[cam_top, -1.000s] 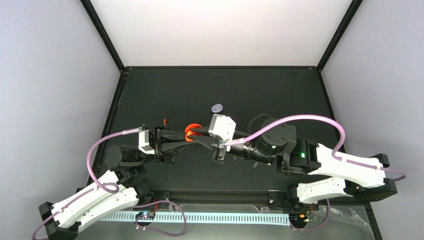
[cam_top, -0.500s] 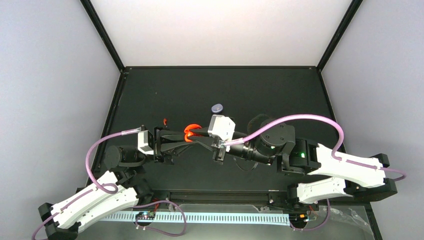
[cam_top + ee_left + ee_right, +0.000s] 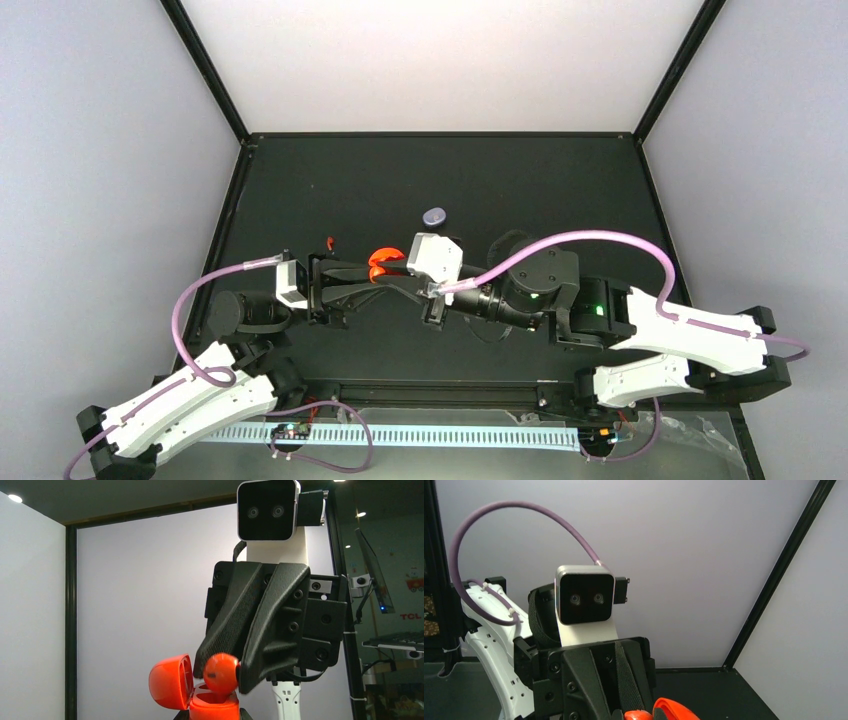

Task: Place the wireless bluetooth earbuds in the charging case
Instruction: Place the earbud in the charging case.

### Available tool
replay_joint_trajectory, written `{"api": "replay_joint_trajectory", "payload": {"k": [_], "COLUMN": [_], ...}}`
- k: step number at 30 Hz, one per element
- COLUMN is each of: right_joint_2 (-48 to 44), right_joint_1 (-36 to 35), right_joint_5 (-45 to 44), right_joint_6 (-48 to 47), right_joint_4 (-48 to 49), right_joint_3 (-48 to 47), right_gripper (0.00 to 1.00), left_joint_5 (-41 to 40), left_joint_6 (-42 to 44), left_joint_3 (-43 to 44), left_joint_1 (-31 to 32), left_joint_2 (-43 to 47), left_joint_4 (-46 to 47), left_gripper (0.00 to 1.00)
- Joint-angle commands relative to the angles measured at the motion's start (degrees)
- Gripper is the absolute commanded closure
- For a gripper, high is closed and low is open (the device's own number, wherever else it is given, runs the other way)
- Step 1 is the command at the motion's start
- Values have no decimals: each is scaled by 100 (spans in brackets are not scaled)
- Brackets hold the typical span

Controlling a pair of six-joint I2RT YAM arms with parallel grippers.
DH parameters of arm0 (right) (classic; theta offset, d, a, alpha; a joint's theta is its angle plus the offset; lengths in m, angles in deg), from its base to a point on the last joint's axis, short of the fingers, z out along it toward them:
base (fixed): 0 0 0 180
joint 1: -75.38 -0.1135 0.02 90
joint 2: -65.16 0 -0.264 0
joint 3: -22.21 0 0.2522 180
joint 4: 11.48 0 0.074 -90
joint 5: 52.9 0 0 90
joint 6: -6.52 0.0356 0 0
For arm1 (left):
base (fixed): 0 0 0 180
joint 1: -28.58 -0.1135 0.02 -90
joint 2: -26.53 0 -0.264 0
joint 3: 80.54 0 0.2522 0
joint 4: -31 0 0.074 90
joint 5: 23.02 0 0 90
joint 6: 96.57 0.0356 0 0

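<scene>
One open red-orange charging case (image 3: 212,707) sits clamped in the left gripper (image 3: 380,272); the right gripper (image 3: 223,676) pinches a red-orange earbud (image 3: 219,670) just above it, mid-table

Inspected, the left arm (image 3: 180,400) and right arm (image 3: 700,335): white shell links, black joints and bases. A lavender cable (image 3: 600,234) arches at 12 o'clock over the right arm; another loops at 9 o'clock beside the left. A green light (image 3: 606,309) is lit, 4 o'clock from the right arm's round black joint (image 3: 540,280). Each wrist camera (image 3: 265,510): white casing, black twin-lens face. Both the right gripper (image 3: 222,674) and left gripper (image 3: 378,268): black textured plastic, recessed screws.
</scene>
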Motion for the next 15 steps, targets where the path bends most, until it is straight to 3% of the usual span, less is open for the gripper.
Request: {"api": "replay_joint_trajectory", "payload": {"k": [1,6,12,15], "right_joint_2": [70,105,61,82], "right_joint_1": [-32,-27,-32,-32], "right_joint_5": [-158,-204,-185,-174], "right_joint_6": [21,74,191,210], "right_joint_4": [-146,-183,-128,-161], "right_joint_3": [-36,-59,-127,-182], "right_gripper": [99,98,71,65], "left_joint_5": [0,5,-21,-34], "left_joint_6": [32,49,22,-17], "left_joint_3": [144,171,118,85], "left_joint_1": [30,30,35,33], "left_joint_2": [78,94,117,130], "left_joint_4": [56,-32,-120,-129], "left_gripper": [98,98,98,98]}}
